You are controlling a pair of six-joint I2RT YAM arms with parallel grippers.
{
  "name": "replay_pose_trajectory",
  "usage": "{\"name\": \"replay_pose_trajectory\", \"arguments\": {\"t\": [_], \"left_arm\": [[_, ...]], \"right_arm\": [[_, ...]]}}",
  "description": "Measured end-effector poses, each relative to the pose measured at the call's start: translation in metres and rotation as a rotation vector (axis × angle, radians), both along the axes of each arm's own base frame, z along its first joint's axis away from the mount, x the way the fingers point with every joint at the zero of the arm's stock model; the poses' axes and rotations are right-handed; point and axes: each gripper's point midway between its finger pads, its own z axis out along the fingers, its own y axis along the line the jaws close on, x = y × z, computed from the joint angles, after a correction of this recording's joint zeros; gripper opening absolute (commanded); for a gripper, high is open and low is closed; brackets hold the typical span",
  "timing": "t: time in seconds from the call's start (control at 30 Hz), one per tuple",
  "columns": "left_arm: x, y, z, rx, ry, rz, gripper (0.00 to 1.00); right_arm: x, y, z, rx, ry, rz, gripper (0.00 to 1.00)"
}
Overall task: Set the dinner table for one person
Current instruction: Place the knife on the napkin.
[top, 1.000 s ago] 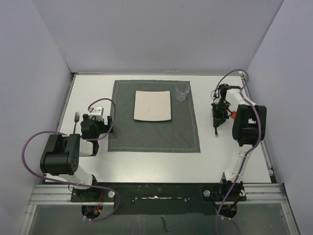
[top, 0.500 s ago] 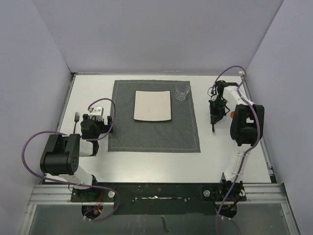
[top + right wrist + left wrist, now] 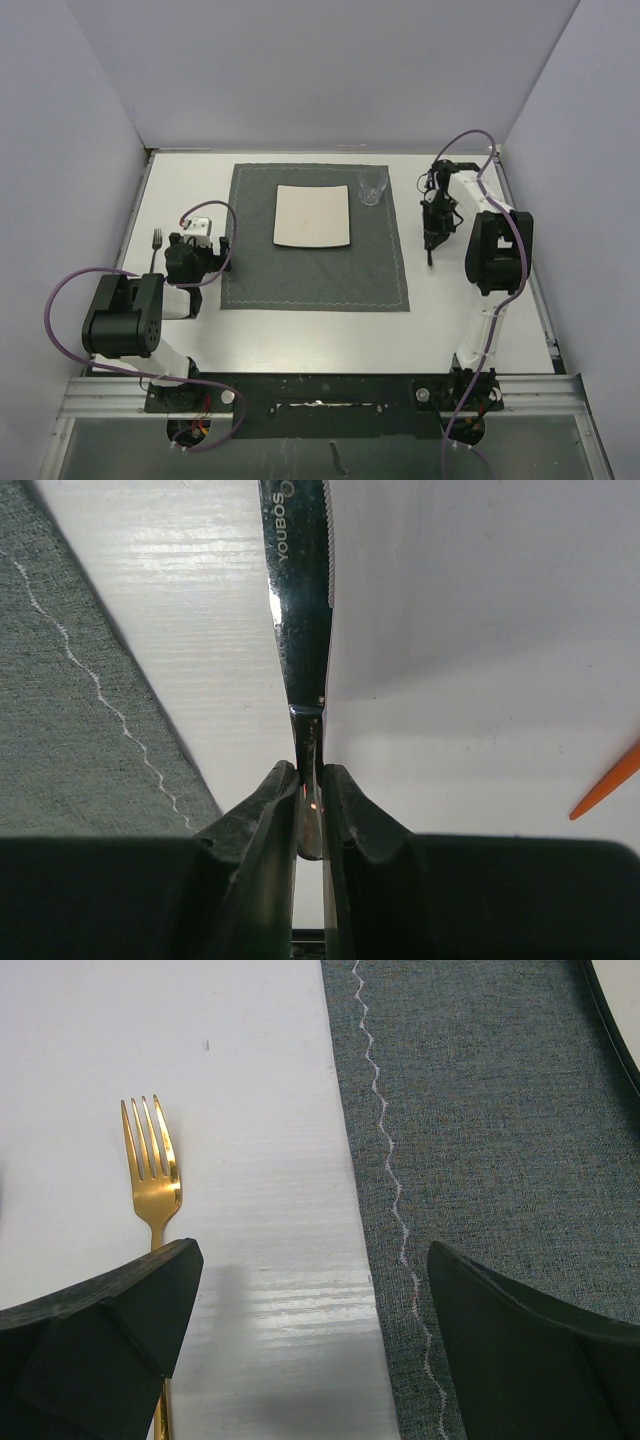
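Observation:
The white dinner table (image 3: 300, 335) carries a dark grey placemat (image 3: 315, 265) with a white square plate (image 3: 312, 216) and a clear glass (image 3: 370, 188). My right gripper (image 3: 308, 780) is shut on the handle of a dark shiny knife (image 3: 298, 590), held just right of the placemat's edge (image 3: 70, 660); in the top view the right gripper (image 3: 432, 232) sits beside the mat's right side. A gold fork (image 3: 152, 1175) lies on the table left of the mat, also seen from above (image 3: 156, 245). My left gripper (image 3: 310, 1330) is open and empty over the mat's left edge (image 3: 222, 255).
An orange object (image 3: 606, 784) lies on the table right of the knife. Grey walls enclose the table on three sides. Purple cables loop from both arms. The metal frame (image 3: 320, 395) runs along the near edge.
My right gripper has carried the knife farther from me and slightly left, closer to the placemat's right edge. The left arm has not moved.

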Motion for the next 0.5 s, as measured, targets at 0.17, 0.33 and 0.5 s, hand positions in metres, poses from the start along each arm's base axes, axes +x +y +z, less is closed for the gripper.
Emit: {"name": "replay_pose_trajectory", "arguments": {"t": [0.17, 0.33, 0.5], "left_arm": [[0.0, 0.0, 0.0, 0.0, 0.0, 0.0, 0.98], [0.0, 0.0, 0.0, 0.0, 0.0, 0.0, 0.98], [0.0, 0.0, 0.0, 0.0, 0.0, 0.0, 0.98]], "right_arm": [[0.005, 0.009, 0.002, -0.001, -0.004, 0.011, 0.0], [0.007, 0.02, 0.006, -0.001, -0.007, 0.022, 0.0], [0.007, 0.032, 0.003, 0.0, 0.002, 0.035, 0.0]]}}
